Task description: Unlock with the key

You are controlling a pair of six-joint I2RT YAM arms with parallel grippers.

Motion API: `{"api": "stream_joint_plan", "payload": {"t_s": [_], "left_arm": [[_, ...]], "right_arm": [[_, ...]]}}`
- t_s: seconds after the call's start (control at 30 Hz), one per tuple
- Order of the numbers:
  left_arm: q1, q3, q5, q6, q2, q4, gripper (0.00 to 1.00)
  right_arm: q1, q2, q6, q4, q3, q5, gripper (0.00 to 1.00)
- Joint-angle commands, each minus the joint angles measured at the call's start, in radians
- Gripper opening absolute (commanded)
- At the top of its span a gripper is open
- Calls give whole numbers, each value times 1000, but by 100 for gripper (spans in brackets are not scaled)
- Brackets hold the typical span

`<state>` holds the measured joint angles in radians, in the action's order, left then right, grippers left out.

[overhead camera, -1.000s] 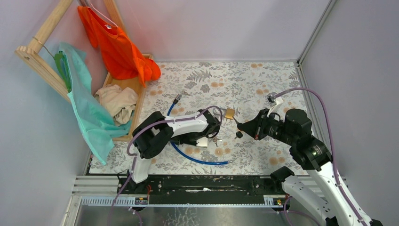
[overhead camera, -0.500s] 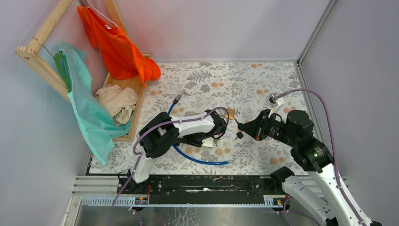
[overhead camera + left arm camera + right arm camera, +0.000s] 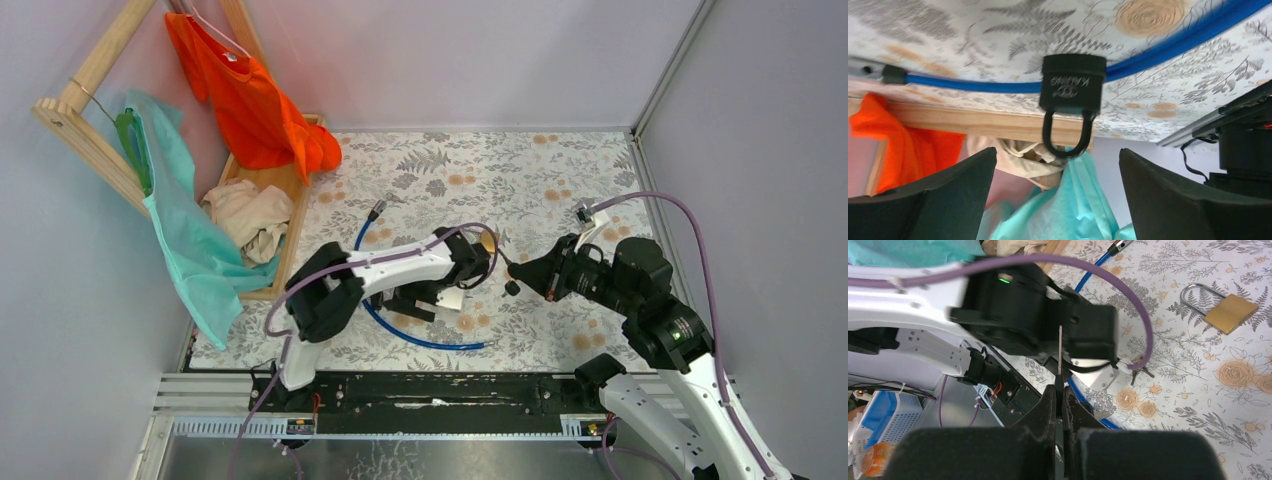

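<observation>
The key [image 3: 1060,347] is pinched in my right gripper [image 3: 1059,390]. Its black head sits between the shut fingers and its thin silver blade sticks out toward the left arm. In the top view the right gripper [image 3: 512,272] hovers just right of my left gripper [image 3: 470,263]. A black padlock [image 3: 1073,87] is in the air above the blue cable [image 3: 973,85], just ahead of my left gripper [image 3: 1058,170]. That gripper stands wide open with nothing between its fingers. A brass padlock [image 3: 1230,310] with a silver shackle lies on the mat beyond the left wrist.
Small silver keys [image 3: 1139,371] lie by the left wrist. The blue cable [image 3: 420,340] loops under the left arm. A wooden tray [image 3: 292,190] with beige cloth sits at the left, with an orange shirt [image 3: 250,95] and a teal garment [image 3: 190,235] hanging over it.
My left gripper has slid right, now covering most of the brass padlock in the top view, and its jaws have opened wide. The right gripper, still on the key, drifted slightly right.
</observation>
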<state>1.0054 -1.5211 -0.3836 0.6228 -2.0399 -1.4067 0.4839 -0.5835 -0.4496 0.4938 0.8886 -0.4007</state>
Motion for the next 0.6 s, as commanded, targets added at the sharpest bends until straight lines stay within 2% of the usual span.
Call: {"api": "stream_joint_plan", "payload": {"t_s": [0.0,0.17,0.33,0.4,0.47,0.57], "left_arm": [[5,-51,20,163,191,41,100],[-44,-1,-72,235,366,188,100],[-174,149,-43,458,643,534,100],[-221,213,40,482,751,724,100],[-279,258,160,403,855,900,100],[-358,284,345,297,919,908,100]], "right_arm": [[-3,-5,15,18,80,30,0],[-4,-22,27,40,136,47,0],[-3,-30,44,67,177,80,0],[-4,-33,47,75,186,95,0],[-3,-38,51,77,190,103,0],[-4,-53,51,83,191,115,0]]}}
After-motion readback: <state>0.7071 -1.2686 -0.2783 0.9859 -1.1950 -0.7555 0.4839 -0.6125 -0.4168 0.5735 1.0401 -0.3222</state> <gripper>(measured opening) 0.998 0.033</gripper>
